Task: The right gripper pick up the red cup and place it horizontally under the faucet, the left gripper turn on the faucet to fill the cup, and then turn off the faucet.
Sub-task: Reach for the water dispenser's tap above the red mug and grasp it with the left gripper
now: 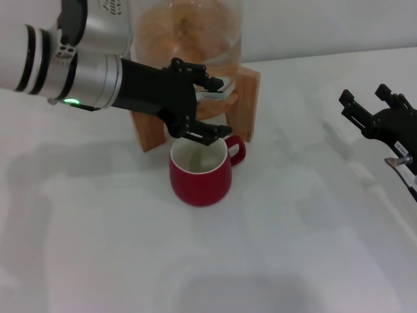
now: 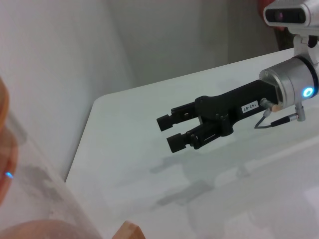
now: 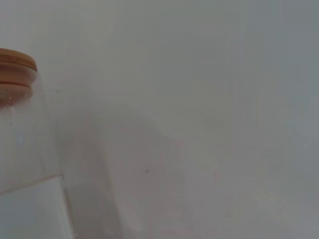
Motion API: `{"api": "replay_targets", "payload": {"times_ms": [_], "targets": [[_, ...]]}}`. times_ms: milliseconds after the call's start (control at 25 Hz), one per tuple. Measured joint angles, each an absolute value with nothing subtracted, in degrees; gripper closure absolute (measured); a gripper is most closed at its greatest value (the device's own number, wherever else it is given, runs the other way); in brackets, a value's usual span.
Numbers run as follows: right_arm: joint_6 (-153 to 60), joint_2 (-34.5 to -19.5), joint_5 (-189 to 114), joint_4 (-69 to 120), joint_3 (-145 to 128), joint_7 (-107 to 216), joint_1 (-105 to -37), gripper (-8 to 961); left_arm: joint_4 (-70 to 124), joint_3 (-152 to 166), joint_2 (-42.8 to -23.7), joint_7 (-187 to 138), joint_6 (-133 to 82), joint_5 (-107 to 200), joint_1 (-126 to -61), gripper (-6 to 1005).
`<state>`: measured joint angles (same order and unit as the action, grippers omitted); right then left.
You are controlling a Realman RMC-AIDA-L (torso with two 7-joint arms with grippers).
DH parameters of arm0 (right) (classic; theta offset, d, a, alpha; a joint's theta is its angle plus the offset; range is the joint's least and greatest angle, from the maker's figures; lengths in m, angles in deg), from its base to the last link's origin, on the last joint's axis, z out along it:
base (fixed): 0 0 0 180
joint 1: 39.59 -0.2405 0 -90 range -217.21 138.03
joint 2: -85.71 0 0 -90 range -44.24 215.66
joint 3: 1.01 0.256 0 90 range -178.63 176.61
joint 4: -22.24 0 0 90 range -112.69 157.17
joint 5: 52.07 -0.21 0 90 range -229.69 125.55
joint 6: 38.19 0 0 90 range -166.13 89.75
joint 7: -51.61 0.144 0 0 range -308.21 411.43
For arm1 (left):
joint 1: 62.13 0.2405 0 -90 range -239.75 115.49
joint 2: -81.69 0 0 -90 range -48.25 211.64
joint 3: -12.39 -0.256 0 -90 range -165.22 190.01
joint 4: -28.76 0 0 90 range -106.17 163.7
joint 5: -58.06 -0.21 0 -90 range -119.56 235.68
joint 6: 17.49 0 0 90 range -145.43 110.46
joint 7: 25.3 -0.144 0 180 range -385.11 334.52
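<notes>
Head view: left end effector (image 1: pixel 207 111) is open at faucet (image 1: pixel 215 95).

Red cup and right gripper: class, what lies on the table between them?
Nothing: in the head view only bare white table separates the red cup from the right gripper, which hangs open at the table's right side.

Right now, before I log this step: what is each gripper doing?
Left gripper: at the faucet above the red cup; open, not gripping the handle.
Right gripper: open, holding nothing, off to the side above the table.
</notes>
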<state>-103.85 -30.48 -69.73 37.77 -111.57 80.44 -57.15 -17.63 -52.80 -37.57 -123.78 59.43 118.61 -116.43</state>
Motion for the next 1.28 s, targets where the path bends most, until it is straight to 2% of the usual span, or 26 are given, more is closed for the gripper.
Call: {"api": "replay_targets", "payload": {"times_ms": [1280], "targets": [[-104.61, -30.48, -69.73, 37.85, -113.14, 80.74, -57.01, 92, -18.65, -53.61, -37.54, -123.76, 60.62, 118.31, -116.09, 181]]}}
